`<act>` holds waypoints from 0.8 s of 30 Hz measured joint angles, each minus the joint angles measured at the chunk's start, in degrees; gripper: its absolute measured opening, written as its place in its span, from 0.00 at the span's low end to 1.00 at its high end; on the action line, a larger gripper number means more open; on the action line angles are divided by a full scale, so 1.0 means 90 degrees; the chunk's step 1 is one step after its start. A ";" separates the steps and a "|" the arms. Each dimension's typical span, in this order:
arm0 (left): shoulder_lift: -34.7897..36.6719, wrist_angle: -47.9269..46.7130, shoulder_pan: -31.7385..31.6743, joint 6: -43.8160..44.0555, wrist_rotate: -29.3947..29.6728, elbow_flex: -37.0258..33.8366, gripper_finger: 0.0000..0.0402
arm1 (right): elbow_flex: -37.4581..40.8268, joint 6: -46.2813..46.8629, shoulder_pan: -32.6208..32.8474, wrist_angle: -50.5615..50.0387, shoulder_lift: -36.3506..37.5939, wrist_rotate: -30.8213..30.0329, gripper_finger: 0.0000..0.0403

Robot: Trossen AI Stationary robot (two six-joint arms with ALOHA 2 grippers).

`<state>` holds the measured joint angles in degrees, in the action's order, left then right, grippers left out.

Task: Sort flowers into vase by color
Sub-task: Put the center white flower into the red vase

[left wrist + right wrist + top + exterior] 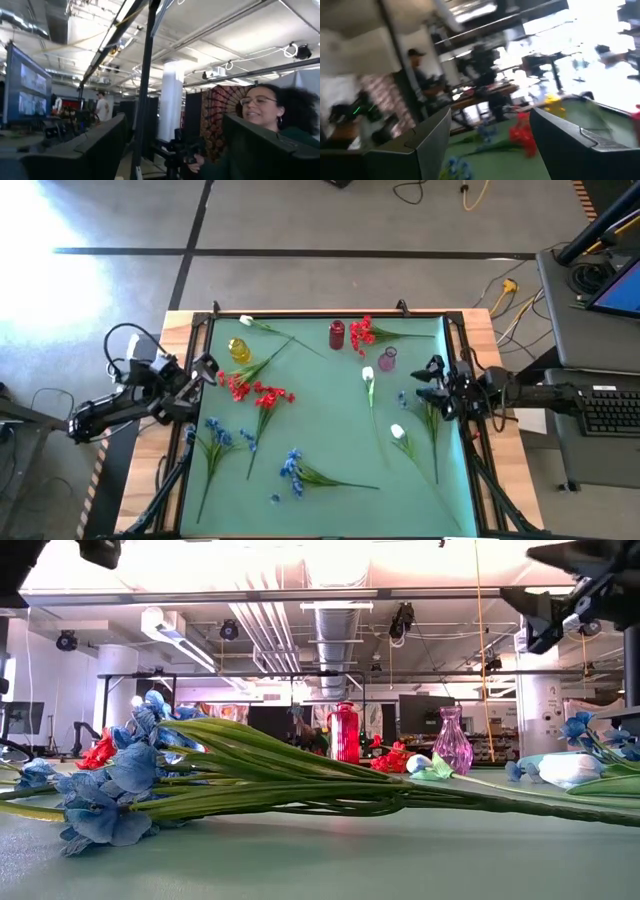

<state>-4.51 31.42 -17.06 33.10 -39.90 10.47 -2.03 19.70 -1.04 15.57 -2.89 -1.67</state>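
Observation:
The flowers lie scattered on the green mat (330, 500). Red ones lie at the left middle (255, 391) and beside the red vase (337, 335). Blue sprays (215, 432) (293, 466) lie toward the near edge. White buds (368, 374) (398, 432) lie at the right, and one (247, 321) at the far left. A yellow vase (239, 350) and a pink vase (387, 359) also stand upright on the mat. My left gripper (205, 370) hangs open at the mat's left edge. At the right edge my right gripper (430, 377) is open, raised and rolled; both are empty.
Black frame rails run along both sides of the mat (195, 330) (462, 340). In the low view a blue spray (110, 790) lies close in front, its stems (330, 795) stretching right. A person (272, 115) stands beyond the table in the left wrist view.

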 joint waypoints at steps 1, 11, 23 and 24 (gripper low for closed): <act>-0.0005 -0.0192 0.0052 -0.0027 -0.0005 -0.0003 0.77 | -0.0053 0.0027 0.0000 0.0003 -0.0058 -0.0301 0.65; -0.0798 -0.0313 0.0760 -0.1082 0.0818 0.0115 0.77 | -0.1084 -0.0535 -0.0012 -0.0075 -0.1179 -0.1039 0.65; -0.1573 0.0593 0.0981 -0.0972 0.1433 0.0207 0.77 | -0.2612 0.1623 -0.0014 -0.2596 -0.2444 -0.1831 0.65; -0.1641 0.0830 0.0984 -0.0938 0.1498 0.0207 0.77 | -0.2712 0.1829 -0.0012 -0.2738 -0.2517 -0.1829 0.65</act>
<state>-19.28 38.89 -8.20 24.66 -26.42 12.34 -26.44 36.16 -1.15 -9.07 -25.54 -18.13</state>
